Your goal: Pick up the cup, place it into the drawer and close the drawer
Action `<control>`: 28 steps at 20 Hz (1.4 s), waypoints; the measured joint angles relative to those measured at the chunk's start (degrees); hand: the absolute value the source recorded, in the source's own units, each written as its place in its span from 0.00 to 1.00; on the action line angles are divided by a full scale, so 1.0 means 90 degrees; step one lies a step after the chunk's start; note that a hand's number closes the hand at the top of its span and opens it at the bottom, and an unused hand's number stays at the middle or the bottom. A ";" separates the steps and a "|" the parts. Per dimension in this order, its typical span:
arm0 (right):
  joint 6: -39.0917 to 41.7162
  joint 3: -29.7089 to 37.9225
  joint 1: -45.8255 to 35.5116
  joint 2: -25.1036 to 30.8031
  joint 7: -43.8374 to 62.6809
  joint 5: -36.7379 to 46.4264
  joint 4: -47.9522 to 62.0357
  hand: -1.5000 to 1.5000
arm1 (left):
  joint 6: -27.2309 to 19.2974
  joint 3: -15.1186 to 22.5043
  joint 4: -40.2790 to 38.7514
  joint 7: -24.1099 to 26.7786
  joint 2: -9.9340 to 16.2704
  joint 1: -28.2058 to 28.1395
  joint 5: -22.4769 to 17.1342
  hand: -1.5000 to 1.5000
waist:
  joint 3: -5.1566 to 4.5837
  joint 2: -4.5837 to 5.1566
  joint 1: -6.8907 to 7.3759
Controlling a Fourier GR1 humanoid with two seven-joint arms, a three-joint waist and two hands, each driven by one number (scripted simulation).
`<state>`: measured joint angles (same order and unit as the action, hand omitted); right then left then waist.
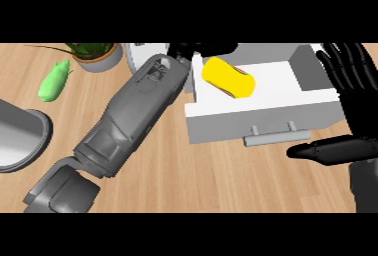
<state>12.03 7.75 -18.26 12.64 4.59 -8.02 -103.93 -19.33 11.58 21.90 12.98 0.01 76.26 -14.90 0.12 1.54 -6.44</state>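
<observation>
Yellow cup [229, 78] lying in the open drawer [258, 112]

The left hand [201, 49] hovers at the drawer's 10 o'clock corner, just beside the cup – whether its fingers are curled cannot be told. The right hand [353, 100] rests at 3 o'clock, fingers straight, thumb near the drawer handle [277, 138]. A green vegetable [55, 81] lies at 9 o'clock.

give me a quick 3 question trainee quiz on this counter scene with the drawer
1. True or false: the drawer is shut.
2. What colour is the cup lying in the drawer?
3. Which hand is over the drawer's far left corner: A) left hand B) right hand?

Key
1. False, it stands open.
2. Yellow.
3. A; the right hand rests open by the drawer's right side.
</observation>
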 measured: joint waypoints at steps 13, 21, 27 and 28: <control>0.0359 -0.0357 -0.0557 -0.0106 0.0014 -0.0272 0.0258 0.00 | 0.0390 0.0882 -0.0279 0.0168 -0.0001 -0.0366 -0.0725 0.00 | -0.0002 0.0151 -0.0534; 0.1564 -0.1084 -0.0674 -0.0064 0.0272 -0.1161 0.0283 1.00 | 0.0516 0.0615 0.0189 0.0959 0.0000 -0.0452 -0.1682 0.00 | -0.0013 0.0131 -0.0516; 0.2524 -0.1731 -0.0425 0.0697 0.0746 -0.0812 0.0226 0.00 | 0.0285 0.0486 0.0214 0.1442 0.0000 -0.0429 -0.2143 0.00 | -0.0014 0.0036 -0.0259; 0.2598 -0.1807 -0.0329 0.0807 0.0789 -0.0657 0.0199 0.00 | 0.0248 0.0481 0.0187 0.1458 -0.0001 -0.0401 -0.2201 0.00 | -0.0013 0.0019 -0.0207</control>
<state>35.41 -8.51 -21.22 19.91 11.69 -13.94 -102.13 -17.10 15.91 23.58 26.11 0.00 72.65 -34.71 0.00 1.71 -8.31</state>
